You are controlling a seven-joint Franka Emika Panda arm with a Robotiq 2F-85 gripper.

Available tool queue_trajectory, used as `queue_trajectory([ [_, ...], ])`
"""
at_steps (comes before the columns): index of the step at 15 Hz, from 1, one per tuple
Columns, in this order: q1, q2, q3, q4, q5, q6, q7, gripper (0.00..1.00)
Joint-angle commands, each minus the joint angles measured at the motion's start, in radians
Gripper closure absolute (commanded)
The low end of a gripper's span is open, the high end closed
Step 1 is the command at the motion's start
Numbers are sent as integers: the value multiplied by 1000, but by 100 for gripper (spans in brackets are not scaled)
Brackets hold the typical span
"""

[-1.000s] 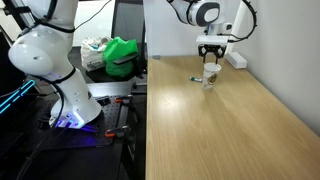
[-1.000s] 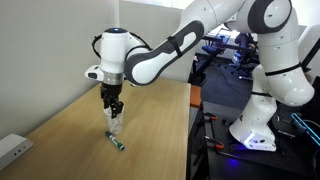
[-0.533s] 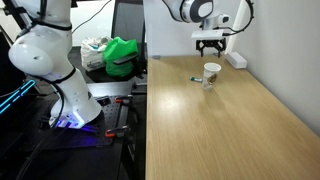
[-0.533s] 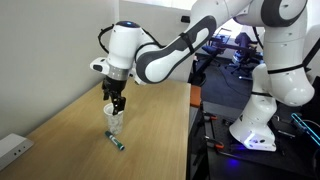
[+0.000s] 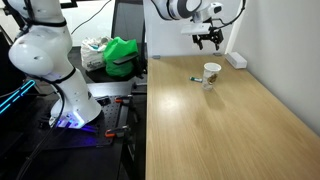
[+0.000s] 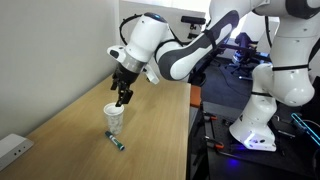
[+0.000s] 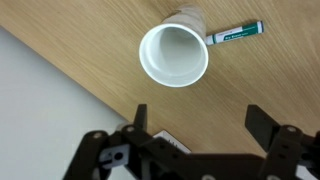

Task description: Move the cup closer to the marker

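Observation:
The small white paper cup (image 5: 211,75) stands upright on the wooden table, also in the other exterior view (image 6: 114,119) and the wrist view (image 7: 174,54). The dark green-blue marker (image 7: 234,33) lies flat right beside the cup's base; it shows in both exterior views (image 5: 194,78) (image 6: 116,141). My gripper (image 5: 209,40) (image 6: 123,96) hangs above the cup, clear of it, open and empty. In the wrist view its two fingers (image 7: 197,123) are spread wide with bare table between them.
A white power strip (image 5: 236,59) lies at the table's back edge by the wall, also near the front of the other exterior view (image 6: 12,150). A green bag (image 5: 122,54) sits on a black chair beside the table. The robot base (image 6: 258,120) stands beyond the table's edge.
My gripper has let go of the cup and risen straight up, away from it. The cup stays standing next to the marker.

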Motion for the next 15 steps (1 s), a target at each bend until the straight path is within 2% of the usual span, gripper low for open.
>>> queue_trajectory([
  [1,13,-133,-27,-132,-40,43,119,0],
  [7,-5,-272,-19,-262,-61,80,217,0],
  [11,-8,-334,-21,-338,-113,131,296,0],
  [12,-1,-277,-16,-270,-81,84,250,0],
  [15,-2,-304,-16,-306,-88,101,266,0],
])
